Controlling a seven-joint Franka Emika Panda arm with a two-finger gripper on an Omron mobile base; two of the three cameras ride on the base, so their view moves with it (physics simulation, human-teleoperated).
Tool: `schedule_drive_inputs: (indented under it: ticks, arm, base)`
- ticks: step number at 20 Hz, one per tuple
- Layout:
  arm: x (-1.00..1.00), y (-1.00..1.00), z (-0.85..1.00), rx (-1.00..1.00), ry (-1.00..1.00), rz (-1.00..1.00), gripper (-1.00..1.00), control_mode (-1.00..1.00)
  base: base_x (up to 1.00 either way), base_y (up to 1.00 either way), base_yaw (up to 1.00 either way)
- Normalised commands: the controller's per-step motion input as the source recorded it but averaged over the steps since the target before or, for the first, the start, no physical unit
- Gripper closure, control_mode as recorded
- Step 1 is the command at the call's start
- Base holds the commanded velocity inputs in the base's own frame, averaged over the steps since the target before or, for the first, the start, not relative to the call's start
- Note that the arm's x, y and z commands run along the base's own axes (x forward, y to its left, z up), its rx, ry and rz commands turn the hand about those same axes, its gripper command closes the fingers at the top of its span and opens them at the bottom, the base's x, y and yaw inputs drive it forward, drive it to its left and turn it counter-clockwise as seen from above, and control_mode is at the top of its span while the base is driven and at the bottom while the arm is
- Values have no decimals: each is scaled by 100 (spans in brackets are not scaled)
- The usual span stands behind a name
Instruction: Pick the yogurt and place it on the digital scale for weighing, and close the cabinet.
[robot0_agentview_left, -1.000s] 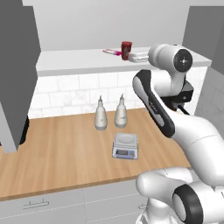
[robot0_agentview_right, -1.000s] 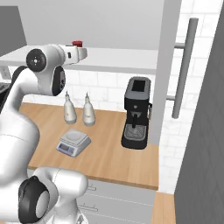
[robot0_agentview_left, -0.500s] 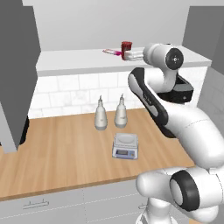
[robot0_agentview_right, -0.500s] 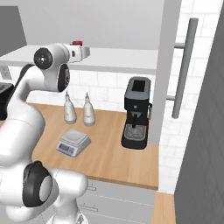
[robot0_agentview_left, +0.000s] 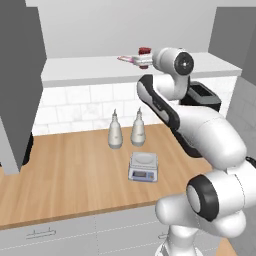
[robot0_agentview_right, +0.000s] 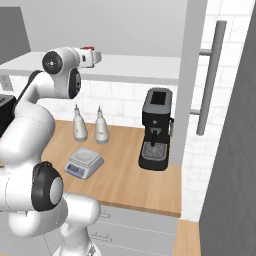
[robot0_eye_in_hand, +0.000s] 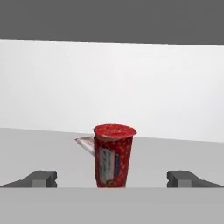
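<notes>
The gripper (robot0_eye_in_hand: 113, 178) is hanging wide open at the bottom of the hand view, gripping nothing. The yogurt (robot0_eye_in_hand: 113, 155) is standing upright on the white shelf (robot0_eye_in_hand: 175, 153), centre frame, ahead of the fingertips (robot0_eye_in_hand: 41, 178). The scale (robot0_agentview_left: 143, 166) is sitting on the tabletop (robot0_agentview_left: 75, 175), lower centre.
</notes>
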Motion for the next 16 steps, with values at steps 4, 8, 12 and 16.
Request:
schedule_drive_inputs:
  ticks: [4,8,12,16]
  arm:
    - [39,4,-11,4,1,0,-100,-100]
    - [41,5,-8,1,0,0,-100,-100]
    - [18,0,0,0,0,0,-100,-100]
    - [34,2,-9,0,1,0,-100,-100]
  base:
    - [0,0,0]
    - [0,0,0]
    - [0,0,0]
    - [0,0,0]
